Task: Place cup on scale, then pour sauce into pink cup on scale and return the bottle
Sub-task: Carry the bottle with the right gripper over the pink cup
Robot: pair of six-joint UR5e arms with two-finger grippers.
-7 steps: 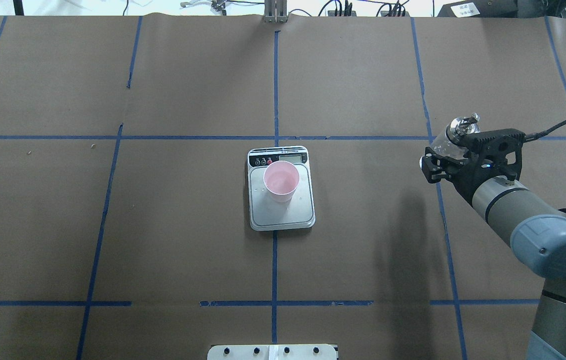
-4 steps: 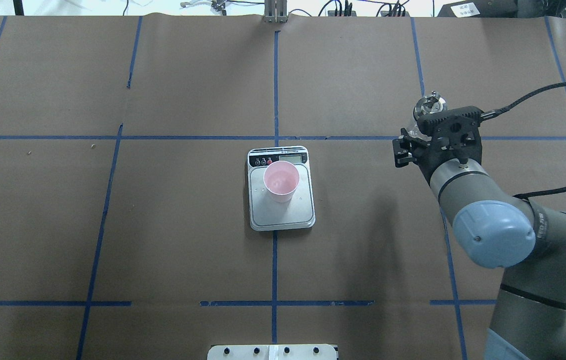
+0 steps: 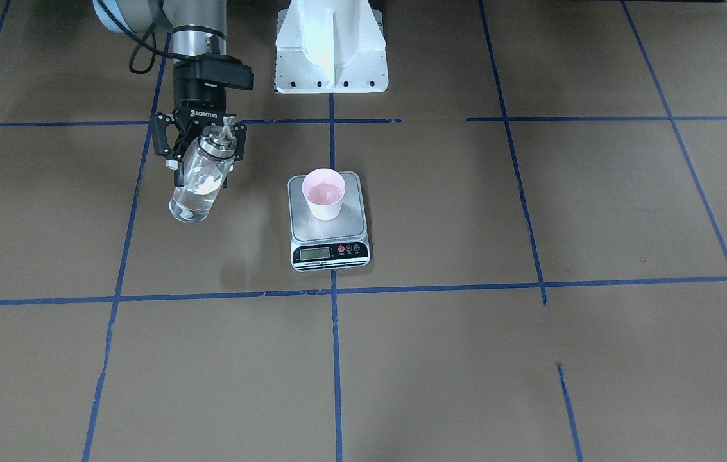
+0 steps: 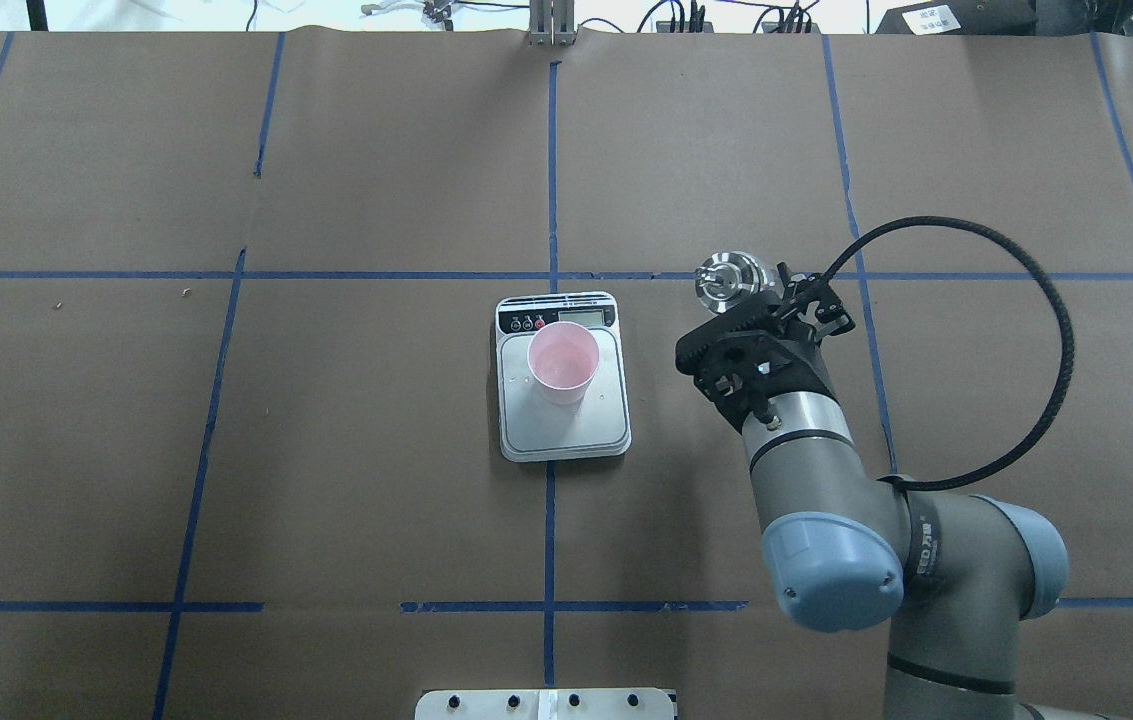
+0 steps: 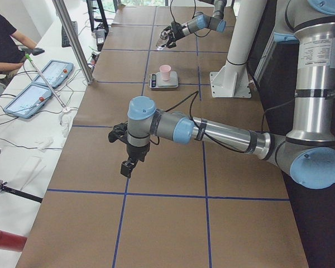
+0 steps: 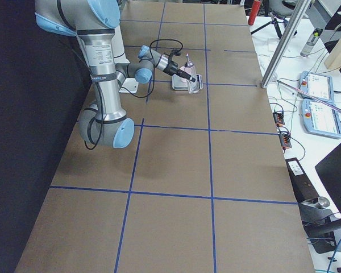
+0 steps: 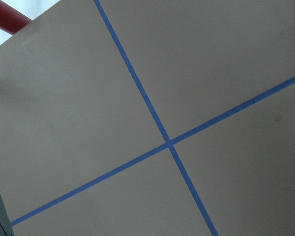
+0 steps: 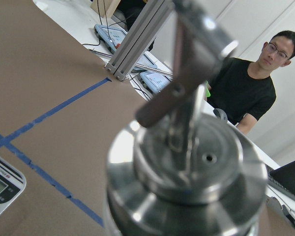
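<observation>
Exterior front-facing shows the bottle most fully: clear glass, a silver collar and small spout at the top, tilted with its base lower and off the table. The right gripper has its fingers closed on the upper body, just below the collar. The bottle hangs beside the scale, apart from it, and the pale pink cup stands upright on the steel platform.

Compared with 0.6 s ago in the overhead, arm and bottle have swung in toward the scale – cup and scale have not moved.

The overhead shows only collar and spout; the glass body is hidden under the wrist.

The left gripper hovers over the table well away – whether it is open or closed I cannot tell.
</observation>
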